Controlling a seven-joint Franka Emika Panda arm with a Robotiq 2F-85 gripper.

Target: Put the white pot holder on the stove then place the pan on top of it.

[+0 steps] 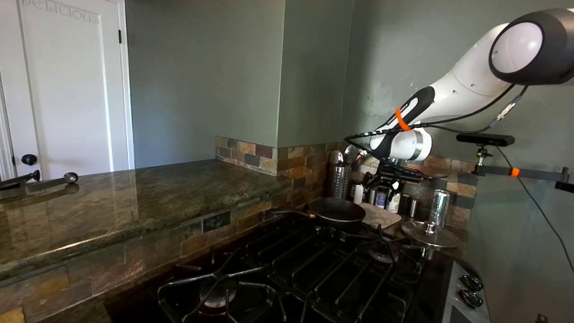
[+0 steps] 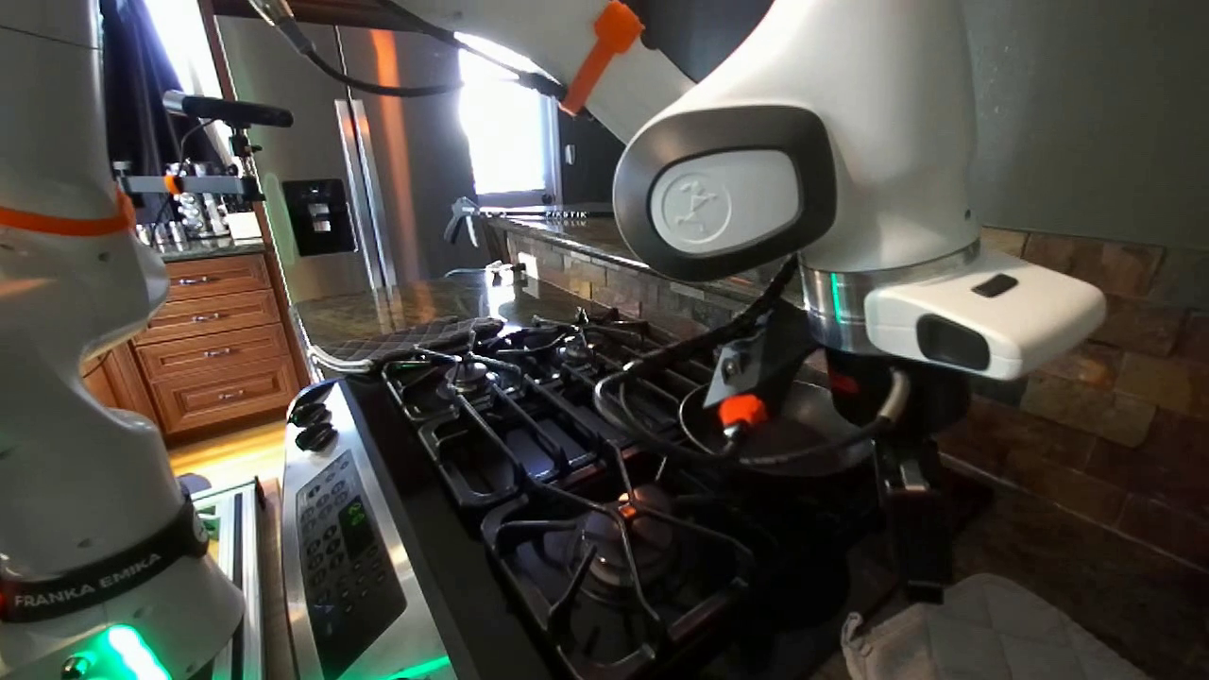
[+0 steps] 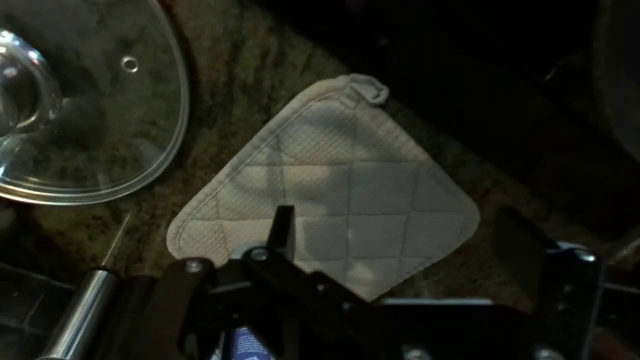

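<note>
The white pot holder (image 3: 350, 190) lies flat on the stone countertop beside the stove, its hanging loop toward the stove. It also shows in both exterior views (image 1: 379, 216) (image 2: 1001, 633). My gripper (image 3: 402, 227) is open and empty above it. In the wrist view the left finger overlaps the pad and the right finger is past its right corner. In an exterior view the gripper (image 1: 380, 188) hangs above the pad, apart from it. The dark pan (image 1: 337, 213) sits on the stove (image 1: 287, 273) at its far back corner, handle toward the raised stone ledge. The arm partly hides the pan (image 2: 793, 425).
A glass lid (image 3: 179, 100) lies beside the pad, left in the wrist view. Several bottles (image 1: 380, 199), a utensil holder (image 1: 341, 181) and a steel canister (image 1: 439, 206) stand behind the pad by the wall. A raised stone ledge (image 1: 157, 197) runs along the stove.
</note>
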